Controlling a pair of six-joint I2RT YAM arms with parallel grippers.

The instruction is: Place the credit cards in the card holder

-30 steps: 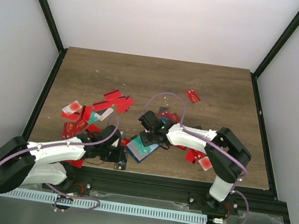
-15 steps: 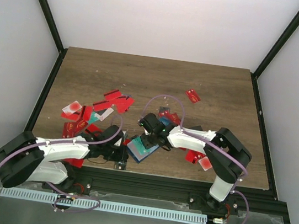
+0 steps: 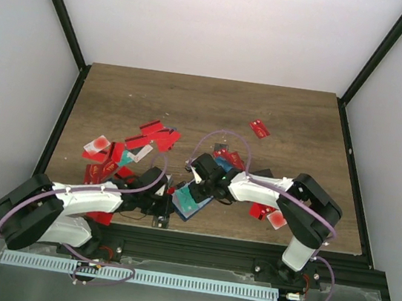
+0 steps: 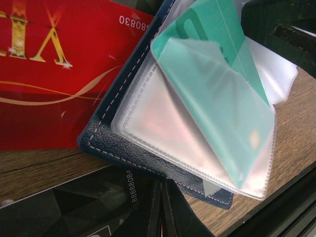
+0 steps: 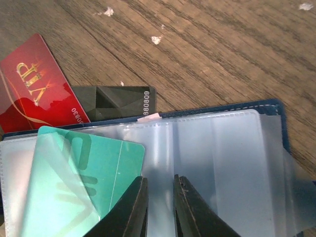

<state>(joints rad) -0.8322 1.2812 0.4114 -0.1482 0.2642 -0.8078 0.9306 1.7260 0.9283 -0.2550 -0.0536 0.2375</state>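
The card holder (image 3: 188,201) lies open near the table's front edge, its navy cover (image 4: 116,148) under fanned clear sleeves (image 5: 222,163). A teal card (image 4: 217,84) sits partly in one sleeve, and shows as the teal card (image 5: 84,173) in the right wrist view. My right gripper (image 5: 159,197) stands over the sleeves, jaws a narrow gap apart, with only clear plastic showing between them. My left gripper (image 4: 165,200) is shut, its tips at the cover's near edge above a black card (image 4: 74,202). A red VIP card (image 4: 49,74) lies partly under the holder.
Loose red credit cards (image 3: 154,135) are scattered behind the holder, with more at the left (image 3: 103,155) and right (image 3: 270,215). A single red card (image 3: 259,129) lies farther back. The black frame rail (image 3: 195,247) runs just in front of the holder.
My left arm has shifted slightly, its shut gripper staying beside the holder. The right gripper has shifted slightly over the sleeves.
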